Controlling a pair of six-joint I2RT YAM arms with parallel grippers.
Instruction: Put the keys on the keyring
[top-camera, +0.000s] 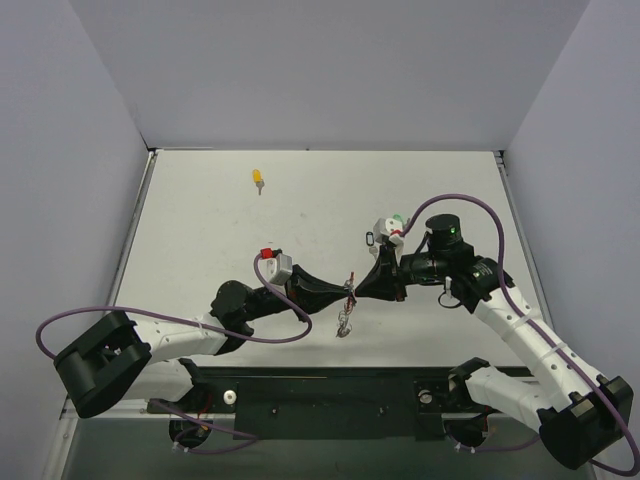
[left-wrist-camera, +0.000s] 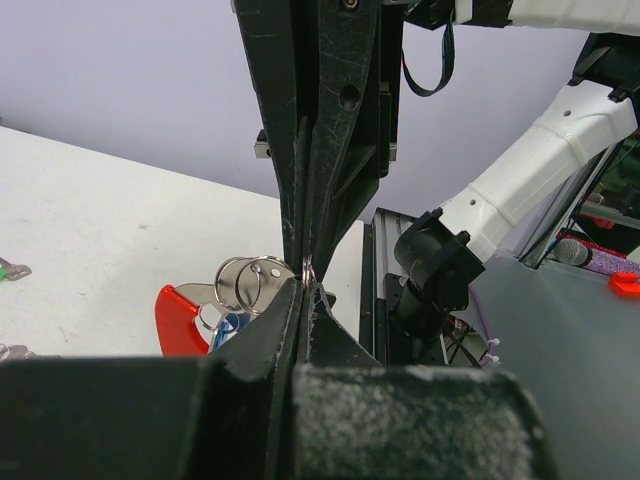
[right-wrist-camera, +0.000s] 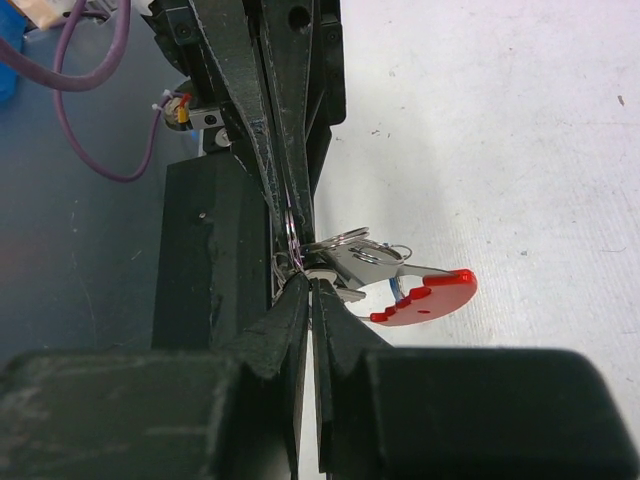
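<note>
The keyring hangs between my two grippers above the table's near middle: silver rings with a flat red piece and a blue key head dangling from them. My left gripper is shut on a thin silver ring of it. My right gripper faces it tip to tip and is shut on the same ring cluster, with the red piece hanging to its right. In the top view the left gripper and right gripper meet. A yellow-headed key lies alone at the far left.
A small black-outlined key tag lies just beyond the right gripper. The arms' black base rail runs along the near edge. Grey walls close in the white table on three sides.
</note>
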